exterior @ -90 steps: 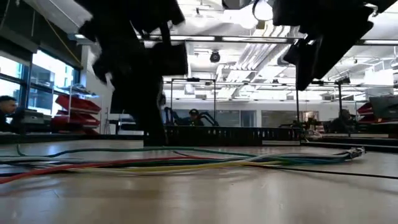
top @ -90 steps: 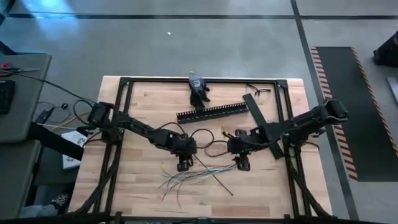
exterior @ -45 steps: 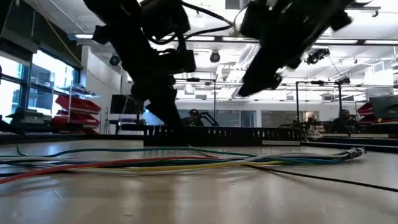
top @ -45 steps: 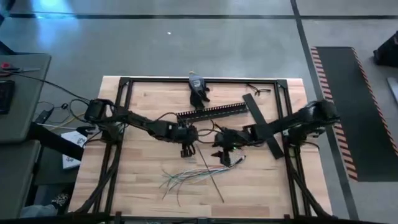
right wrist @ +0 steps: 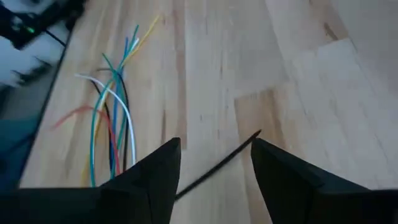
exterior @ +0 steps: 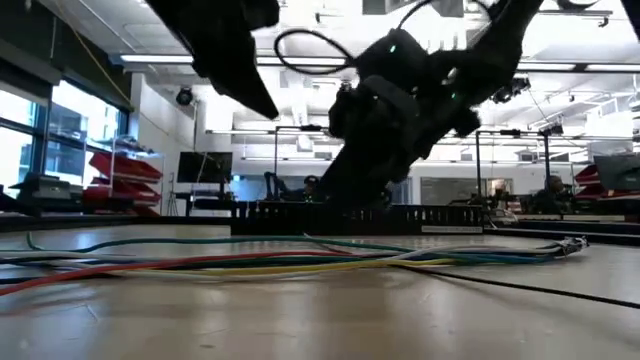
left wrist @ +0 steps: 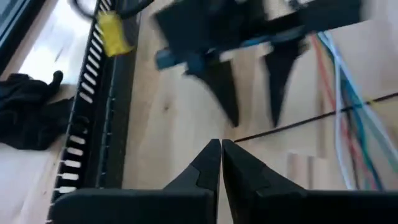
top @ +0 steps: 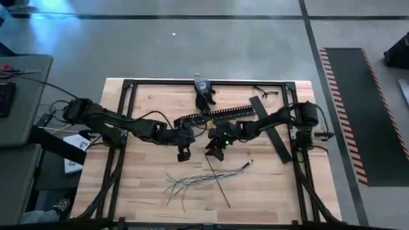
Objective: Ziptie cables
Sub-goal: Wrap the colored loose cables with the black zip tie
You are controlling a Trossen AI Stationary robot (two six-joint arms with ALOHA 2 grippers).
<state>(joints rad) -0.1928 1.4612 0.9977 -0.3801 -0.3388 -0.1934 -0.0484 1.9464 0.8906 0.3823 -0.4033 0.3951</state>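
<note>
Cables [top: 204, 180] lying loose on the bench [top: 275, 191]; left hand [top: 183, 153] together, right hand [top: 216, 152] apart, both hovering empty, probably approaching the thin dark strip [top: 217, 179] for pickup.

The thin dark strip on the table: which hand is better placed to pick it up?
Probably the right hand: its fingers are open over the end of the thin dark strip. The left hand is shut, beside it.
</note>
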